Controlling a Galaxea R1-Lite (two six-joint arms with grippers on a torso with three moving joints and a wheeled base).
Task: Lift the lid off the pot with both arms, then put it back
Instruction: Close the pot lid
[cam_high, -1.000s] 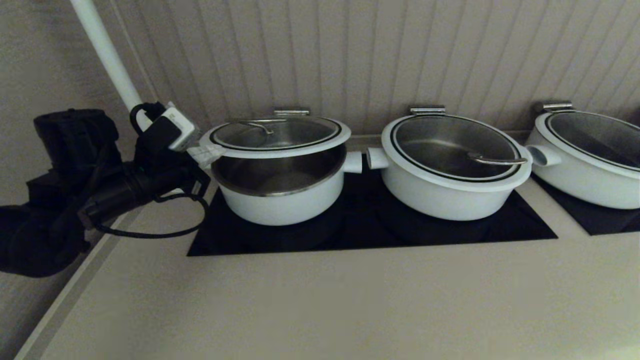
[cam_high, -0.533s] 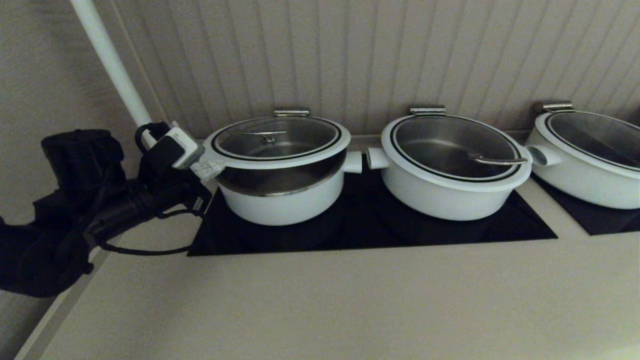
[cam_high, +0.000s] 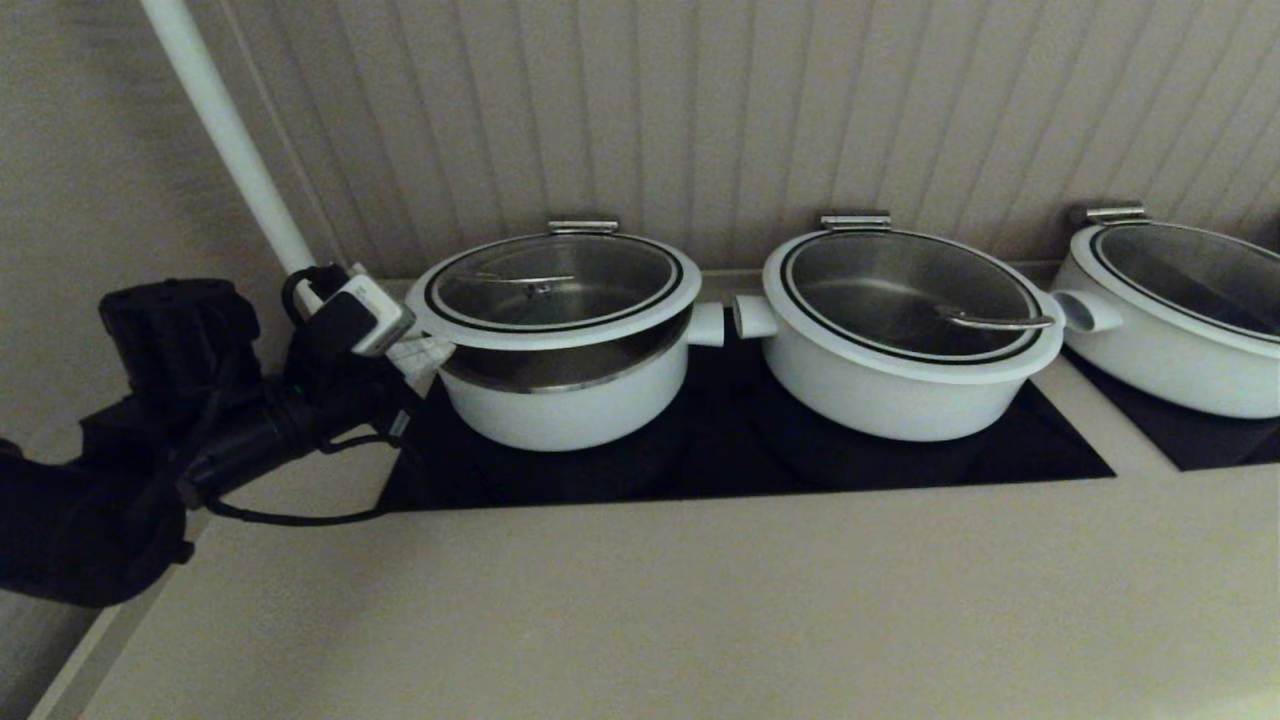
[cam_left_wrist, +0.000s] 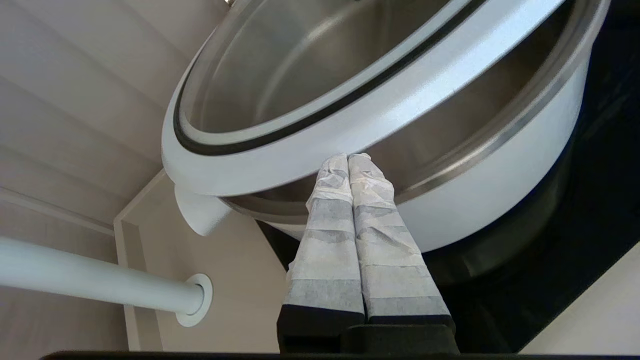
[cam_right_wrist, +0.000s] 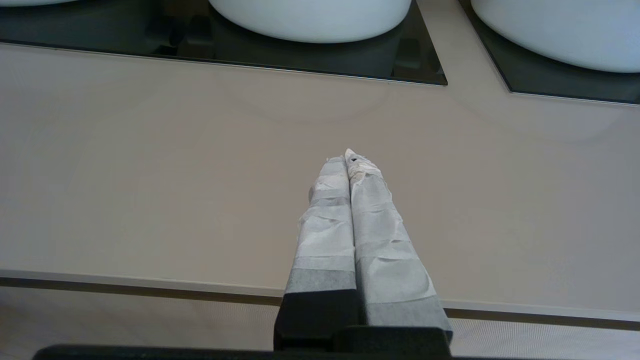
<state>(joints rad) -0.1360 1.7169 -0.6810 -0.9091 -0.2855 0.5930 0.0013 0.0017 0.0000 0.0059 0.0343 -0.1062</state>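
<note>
The lid (cam_high: 556, 284), glass with a broad white rim and a steel loop handle, hangs tilted over the pot (cam_high: 565, 405), with a gap showing the pot's steel inside at the front and left. My left gripper (cam_high: 425, 350) is shut. Its taped fingertips sit under the lid's left rim, between the lid (cam_left_wrist: 300, 142) and the pot (cam_left_wrist: 500, 185). In the left wrist view the gripper (cam_left_wrist: 348, 157) touches the rim's underside. My right gripper (cam_right_wrist: 348, 156) is shut and empty over the bare counter near its front edge, out of the head view.
Two wider white pots (cam_high: 905, 335) (cam_high: 1180, 310) stand to the right on black cooktops (cam_high: 740, 455). A white pipe (cam_high: 230, 140) runs up the wall behind my left arm. The beige counter (cam_high: 650, 600) spreads in front, and the panelled wall is close behind the pots.
The lid has come down toward the pot and the gap under it has narrowed. My left gripper has moved down and slightly right with it.
</note>
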